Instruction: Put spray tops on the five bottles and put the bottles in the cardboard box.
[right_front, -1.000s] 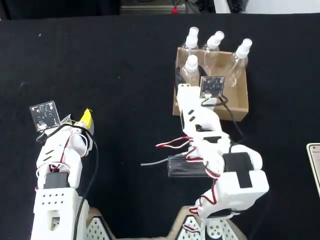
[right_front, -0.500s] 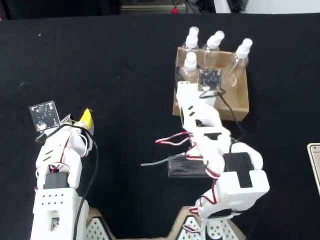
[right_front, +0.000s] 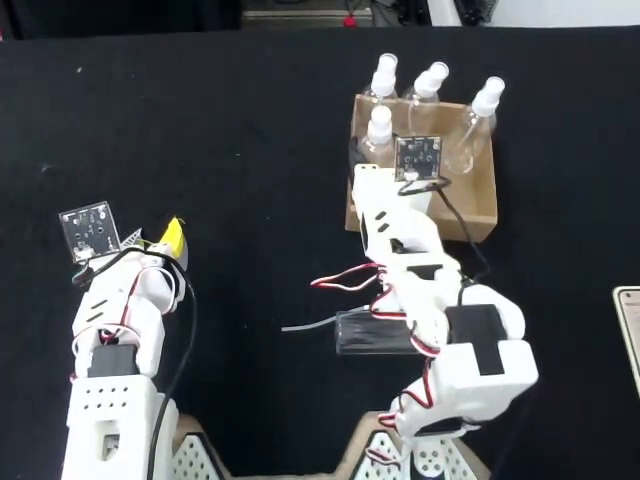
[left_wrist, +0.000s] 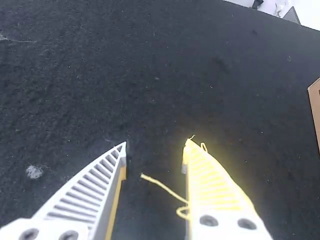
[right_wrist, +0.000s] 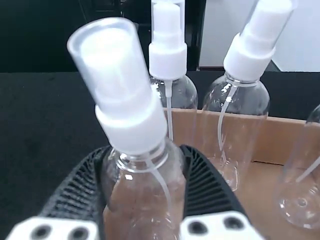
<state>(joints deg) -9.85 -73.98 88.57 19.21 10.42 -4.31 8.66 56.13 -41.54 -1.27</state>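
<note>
The cardboard box (right_front: 478, 205) sits at the back right of the black table. Three clear bottles with white spray tops (right_front: 384, 76) (right_front: 432, 80) (right_front: 486, 101) stand along its far side. My right gripper (right_wrist: 145, 155) is shut on a fourth spray-topped bottle (right_wrist: 131, 95) (right_front: 380, 124), holding it tilted over the box's left side. Another clear bottle (right_front: 372, 332) lies on its side on the table under the right arm, with a thin tube (right_front: 305, 325) sticking out. My left gripper (left_wrist: 155, 150) (right_front: 165, 240) hangs open over bare cloth at the left.
The table is covered in black cloth (right_front: 230, 150), with free room across its middle and left. A pale flat object (right_front: 629, 330) lies at the right edge. In the right wrist view the box's far wall (right_wrist: 280, 137) stands behind the held bottle.
My right arm has stayed nearly still over the box with its bottle. The left arm has kept still.
</note>
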